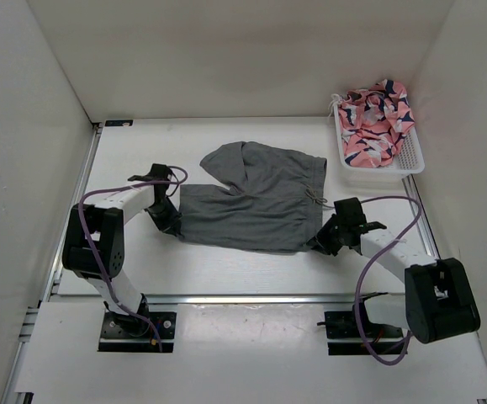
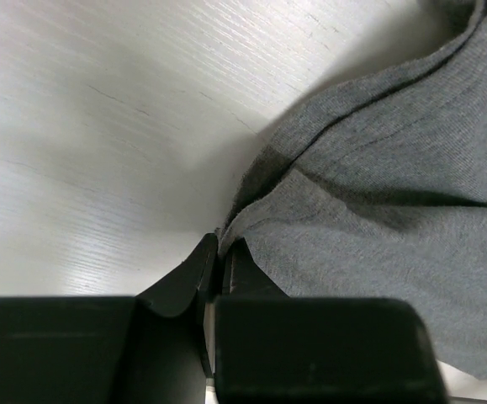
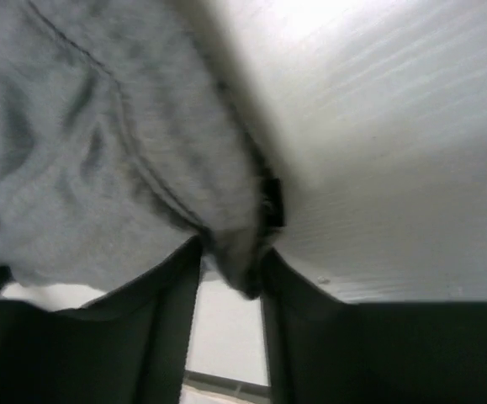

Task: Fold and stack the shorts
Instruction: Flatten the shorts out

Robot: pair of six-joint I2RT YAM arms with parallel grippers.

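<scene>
Shorts (image 1: 256, 198) lie flat on the desk (image 1: 226, 273); left tool (image 1: 169, 220) is clamped on the leg hem, right tool (image 1: 323, 240) is astride the waistband corner, pinch cannot be told, so that grip should be secured before both corners are lifted evenly and folded over.

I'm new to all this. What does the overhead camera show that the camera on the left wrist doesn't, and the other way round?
Only the overhead view: the whole shorts laid out, both arms, and a white basket holding pink patterned cloth at the far right. Only the left wrist view: a close look at the left gripper, pinched shut on the fabric's edge. Both: grey shorts lying on the pale table.
</scene>
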